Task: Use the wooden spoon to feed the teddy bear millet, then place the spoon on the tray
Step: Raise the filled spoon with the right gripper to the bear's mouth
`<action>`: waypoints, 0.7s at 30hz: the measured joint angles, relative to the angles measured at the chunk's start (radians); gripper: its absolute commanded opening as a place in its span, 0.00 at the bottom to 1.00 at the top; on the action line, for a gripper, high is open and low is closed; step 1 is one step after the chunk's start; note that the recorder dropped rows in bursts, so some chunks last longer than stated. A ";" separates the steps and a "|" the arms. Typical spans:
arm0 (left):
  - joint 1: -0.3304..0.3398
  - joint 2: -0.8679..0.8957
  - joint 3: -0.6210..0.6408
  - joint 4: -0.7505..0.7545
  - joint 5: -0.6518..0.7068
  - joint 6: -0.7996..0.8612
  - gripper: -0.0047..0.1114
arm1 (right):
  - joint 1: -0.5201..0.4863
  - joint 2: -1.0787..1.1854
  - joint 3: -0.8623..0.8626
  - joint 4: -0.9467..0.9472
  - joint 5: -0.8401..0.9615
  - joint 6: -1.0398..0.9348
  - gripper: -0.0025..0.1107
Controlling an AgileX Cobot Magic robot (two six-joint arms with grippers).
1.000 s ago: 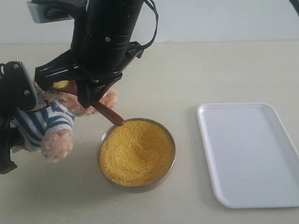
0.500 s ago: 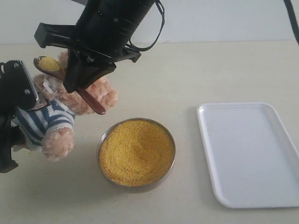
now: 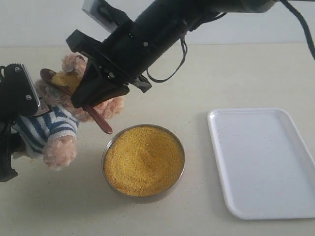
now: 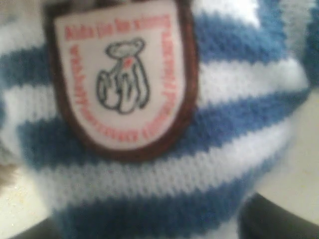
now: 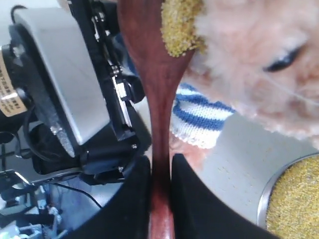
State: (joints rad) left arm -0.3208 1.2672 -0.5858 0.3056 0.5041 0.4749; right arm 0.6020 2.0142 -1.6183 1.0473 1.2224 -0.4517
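The teddy bear [image 3: 54,129] in its striped shirt sits upright at the left, with my left gripper [image 3: 20,101] shut on its body. The left wrist view is filled by the shirt and chest badge [image 4: 122,74]. My right gripper [image 3: 94,94] reaches across from the right and is shut on the slim handle of the wooden spoon [image 3: 102,123]. Its fingers [image 5: 192,199] clamp the handle [image 5: 160,149]. The spoon's bowl holds millet [image 5: 177,25] and rests against the bear's face [image 5: 249,55]. The metal bowl heaped with millet [image 3: 143,160] stands below. The tray [image 3: 263,162] lies to the right.
The metal bowl's rim [image 3: 104,152] stands close to the bear's paw [image 3: 59,150]. My right arm [image 3: 162,27] stretches diagonally over the table's middle. The left arm's body [image 5: 60,84] stands right behind the bear.
My right gripper has shifted only slightly and tipped the spoon. It kept the millet-laden spoon at the bear's face. The left gripper and bear stayed put.
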 measured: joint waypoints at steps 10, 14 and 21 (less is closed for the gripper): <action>0.000 0.000 0.000 0.006 0.000 0.000 0.07 | -0.055 0.000 0.133 0.225 -0.002 -0.157 0.02; 0.000 0.000 0.000 0.008 0.000 0.000 0.07 | -0.068 0.000 0.161 0.256 -0.004 -0.177 0.02; 0.000 0.000 0.000 0.008 0.000 0.000 0.07 | -0.068 0.000 0.188 0.296 -0.008 -0.200 0.02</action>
State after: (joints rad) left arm -0.3208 1.2672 -0.5858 0.3139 0.5041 0.4749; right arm 0.5336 2.0142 -1.4305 1.3430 1.2145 -0.6521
